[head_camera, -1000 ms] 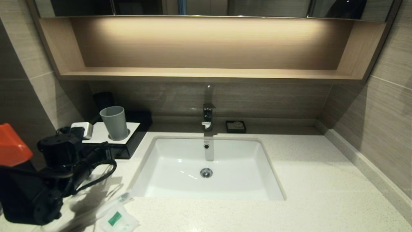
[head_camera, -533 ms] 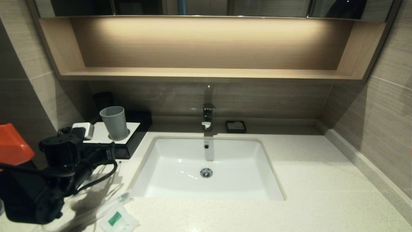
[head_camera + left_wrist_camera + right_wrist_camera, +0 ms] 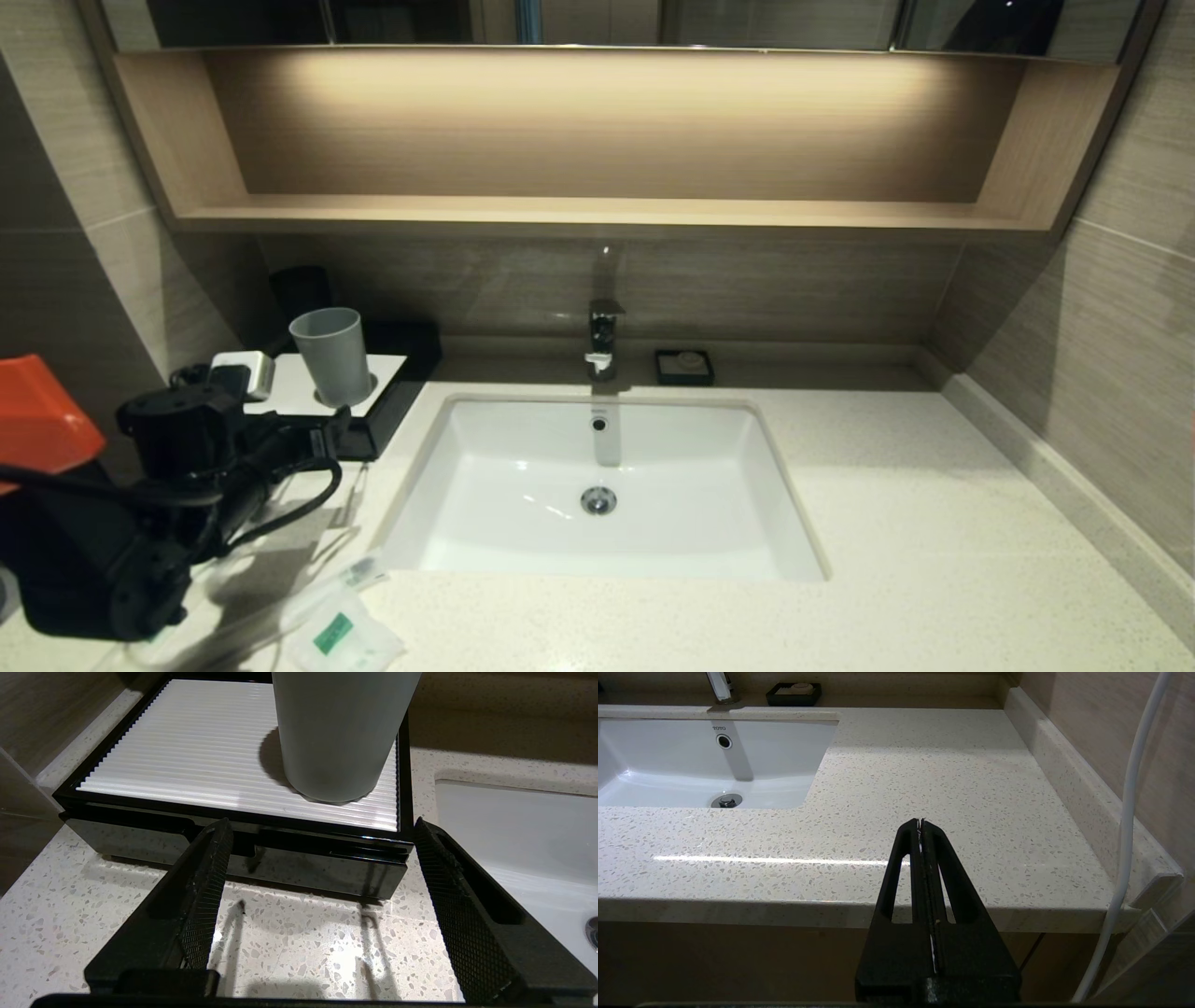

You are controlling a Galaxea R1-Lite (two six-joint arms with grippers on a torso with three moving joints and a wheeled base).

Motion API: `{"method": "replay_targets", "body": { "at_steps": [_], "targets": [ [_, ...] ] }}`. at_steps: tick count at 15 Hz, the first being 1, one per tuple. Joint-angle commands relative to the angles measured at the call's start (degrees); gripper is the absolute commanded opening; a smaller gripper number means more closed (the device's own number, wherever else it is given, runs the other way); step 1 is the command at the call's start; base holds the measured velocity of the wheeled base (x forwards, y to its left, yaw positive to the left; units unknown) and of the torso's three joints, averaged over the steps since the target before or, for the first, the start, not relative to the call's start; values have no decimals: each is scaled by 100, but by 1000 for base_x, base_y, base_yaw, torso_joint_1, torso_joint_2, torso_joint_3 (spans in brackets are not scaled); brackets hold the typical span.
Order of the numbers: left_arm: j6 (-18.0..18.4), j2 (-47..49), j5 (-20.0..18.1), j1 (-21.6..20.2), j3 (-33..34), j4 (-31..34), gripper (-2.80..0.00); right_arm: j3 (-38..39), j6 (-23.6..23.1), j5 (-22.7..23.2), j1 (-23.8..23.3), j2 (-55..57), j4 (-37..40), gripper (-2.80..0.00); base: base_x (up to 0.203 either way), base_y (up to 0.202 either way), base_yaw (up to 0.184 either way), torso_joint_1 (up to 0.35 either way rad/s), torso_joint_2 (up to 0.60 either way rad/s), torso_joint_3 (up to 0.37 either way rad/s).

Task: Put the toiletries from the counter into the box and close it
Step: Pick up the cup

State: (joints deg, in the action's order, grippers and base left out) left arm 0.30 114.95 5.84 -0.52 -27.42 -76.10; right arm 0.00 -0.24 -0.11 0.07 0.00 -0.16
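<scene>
The low black box [image 3: 317, 870] with its white ribbed top panel [image 3: 196, 760] stands at the counter's [image 3: 887, 523] back left. Its glossy drawer front sits slightly forward of the body. My left gripper [image 3: 321, 823] hovers just in front of that drawer front, open, with only bare counter between its fingers; in the head view the left gripper [image 3: 334, 437] is at the box's near edge. The toiletries lie near the counter's front left corner: a white sachet [image 3: 344, 637] with a green label and clear-wrapped sticks [image 3: 322, 590]. My right gripper [image 3: 920, 822] is shut and empty, parked before the counter's front edge.
A grey cup [image 3: 331, 355] stands on the box's top panel. The white sink basin [image 3: 523, 523] takes up the counter's middle, with a faucet [image 3: 602, 336] and a small black soap dish [image 3: 683, 367] behind it. A wooden shelf [image 3: 597, 215] runs above.
My left gripper has gone from shut to open and has edged a little closer to the box front. The toiletries and the cup have not moved.
</scene>
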Motion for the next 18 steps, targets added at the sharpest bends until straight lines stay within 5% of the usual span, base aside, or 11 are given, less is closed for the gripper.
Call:
{"method": "replay_targets", "body": {
  "at_steps": [1, 18],
  "targets": [
    [-4, 84, 5, -22, -93, -27, 0, 9, -2, 2, 1, -9, -2, -280, 0, 0, 0, 0, 0, 0],
    [-23, 618, -4, -71, -844, -29, 0, 9, -9, 2, 1, -9, -2, -280, 0, 0, 0, 0, 0, 0]
  ]
}}
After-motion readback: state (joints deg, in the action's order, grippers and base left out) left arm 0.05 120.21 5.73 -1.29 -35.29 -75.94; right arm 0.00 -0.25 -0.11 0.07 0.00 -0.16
